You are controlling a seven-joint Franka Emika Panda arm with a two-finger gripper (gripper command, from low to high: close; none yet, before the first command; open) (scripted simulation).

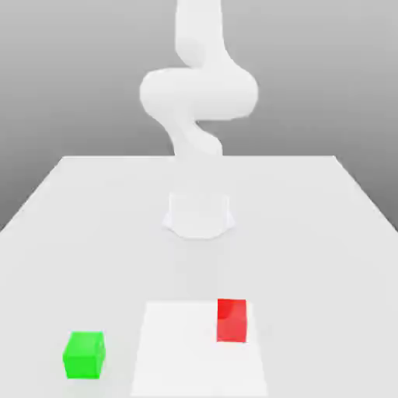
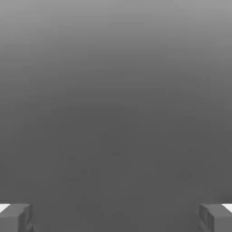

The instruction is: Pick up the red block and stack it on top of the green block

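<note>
Table (image 1: 70,225) pale grey-white, broad, under a plain grey backdrop; whiter rectangular patch (image 1: 179,350) at the near edge. White arm (image 1: 198,93) rising from its base at mid-table. Red block (image 1: 232,319) on that patch, far side, toward the exterior view's right. Green block (image 1: 84,355) well apart on the exterior view's left. End effector (image 2: 116,217) spread wide, fingertips (image 2: 16,217) far apart, gripping nothing, no block between them.

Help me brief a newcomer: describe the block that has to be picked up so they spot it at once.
On the white table, look in front of the arm's base. The red block sits there; the green block lies apart toward the exterior view's left. Its colour distinguishes it.
</note>
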